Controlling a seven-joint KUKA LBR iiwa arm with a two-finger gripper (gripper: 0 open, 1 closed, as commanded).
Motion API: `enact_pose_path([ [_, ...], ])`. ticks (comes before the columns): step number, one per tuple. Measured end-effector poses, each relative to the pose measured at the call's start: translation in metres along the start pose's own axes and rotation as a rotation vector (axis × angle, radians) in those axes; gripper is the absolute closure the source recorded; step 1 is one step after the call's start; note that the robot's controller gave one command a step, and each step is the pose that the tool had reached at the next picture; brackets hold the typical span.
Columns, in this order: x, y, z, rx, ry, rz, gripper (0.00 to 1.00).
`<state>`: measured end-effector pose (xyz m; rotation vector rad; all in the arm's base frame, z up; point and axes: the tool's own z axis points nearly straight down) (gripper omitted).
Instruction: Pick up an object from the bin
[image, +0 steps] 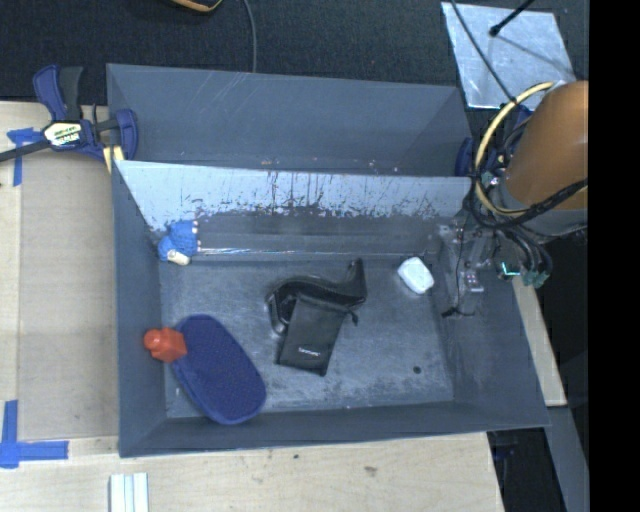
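Observation:
My gripper (463, 278) hangs at the right side of the bin, close to the right wall. Just to its left a small white rounded object (415, 275) lies on the floor, apart from the gripper. Further left, in the middle of the bin, lies a flat black pouch (309, 336) with a curved black strap (322, 290) above it.
A dark blue oval pad (220, 370) lies at the front left with a small red object (165, 344) touching its left end. A little blue and white thing (180, 242) sits in the back left corner. The arm with its orange cover and cables leans in over the right rim.

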<state>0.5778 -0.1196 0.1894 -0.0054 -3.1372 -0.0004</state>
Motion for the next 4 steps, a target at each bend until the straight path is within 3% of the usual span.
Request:
enact_pose_path([
  [1, -0.001, 0.080, 0.037, -0.004, -0.004, -0.088, 0.00],
  [2, -0.005, 0.126, 0.102, -0.002, -0.001, -0.043, 0.00],
  [3, -0.007, 0.123, 0.097, 0.000, -0.009, -0.042, 1.00],
  [4, -0.001, 0.069, -0.048, 0.003, -0.008, 0.017, 1.00],
])
